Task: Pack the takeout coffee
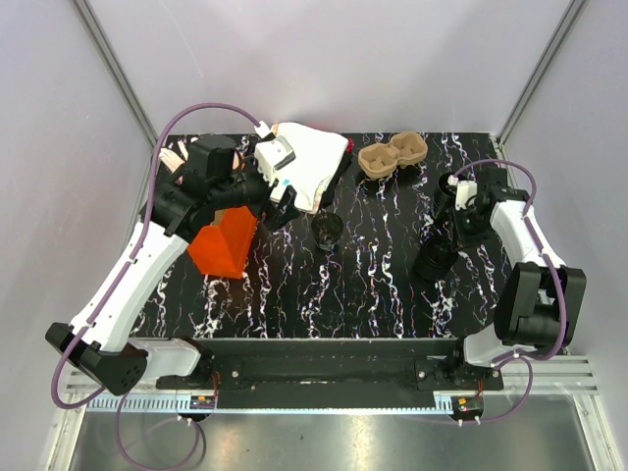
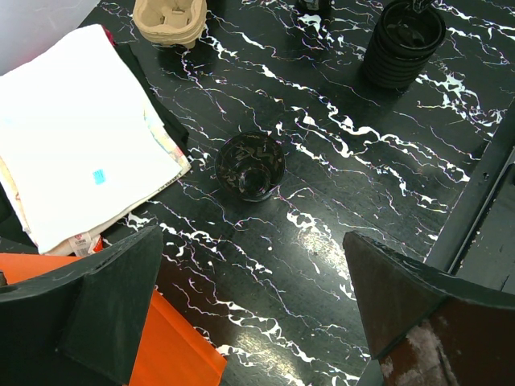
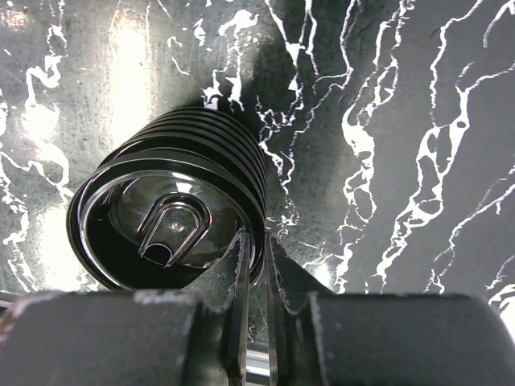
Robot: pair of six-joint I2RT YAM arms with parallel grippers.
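Observation:
The takeout coffee cup [image 1: 327,230] is a small black cup standing upright and open-topped on the black marbled table, also in the left wrist view [image 2: 249,165]. My left gripper [image 1: 282,209] is open and empty, hovering left of and apart from the cup; its fingers frame bare table in the left wrist view [image 2: 253,314]. The brown two-hollow cardboard tray [image 1: 391,157] sits at the back, empty [image 2: 169,18]. My right gripper [image 1: 442,247] is shut, pinching the rim of the top lid of a stack of black lids [image 3: 169,217], one finger inside the rim and one outside.
A white folded bag [image 1: 309,162] lies at the back left, next to the cup [image 2: 80,137]. An orange bag [image 1: 226,240] lies under my left arm. The lid stack [image 1: 435,261] stands at the right [image 2: 401,40]. Grey walls enclose the table.

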